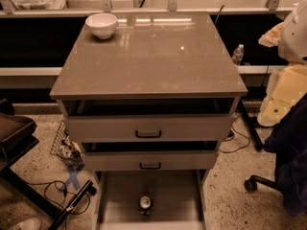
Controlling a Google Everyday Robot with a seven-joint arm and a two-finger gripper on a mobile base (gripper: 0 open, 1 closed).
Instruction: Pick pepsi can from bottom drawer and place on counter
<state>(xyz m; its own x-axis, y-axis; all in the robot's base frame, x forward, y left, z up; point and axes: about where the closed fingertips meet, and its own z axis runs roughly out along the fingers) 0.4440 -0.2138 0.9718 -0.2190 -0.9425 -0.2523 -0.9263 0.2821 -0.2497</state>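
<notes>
Counter (158, 56): taupe slab, glossy. It tops the grey cabinet and is bare except for one bowl.

Below the counter's front edge are two pale drawers with black handles, upper (192, 127) and lower (110, 161). Both are pulled out a little, with a dark gap above each.

Bottom drawer (120, 202): under those two, pulled out furthest toward me. Plain metal floor, thin side rails.

Right of the counter, well apart from it, is a dark office chair (288, 166) with one caster on the speckled floor.

Gripper (287, 92): the pale cream piece right of the counter, about level with its front edge, touching nothing on the cabinet. Can't tell whether it's open or closed from here. It has hold of nothing I can see.

Left of the counter, low down, is a black stand (19, 138), with cables (57, 188) loose on the floor.

Bowl (101, 25): white, upright, on the counter's back-left corner.

Bottle (238, 54): clear plastic, standing just past the counter's right edge, on the ledge behind.

Pepsi can (145, 205): upright on the bottom drawer's floor, near the drawer's front end and roughly centred between the rails. It sits well below the counter, silver top facing up.
</notes>
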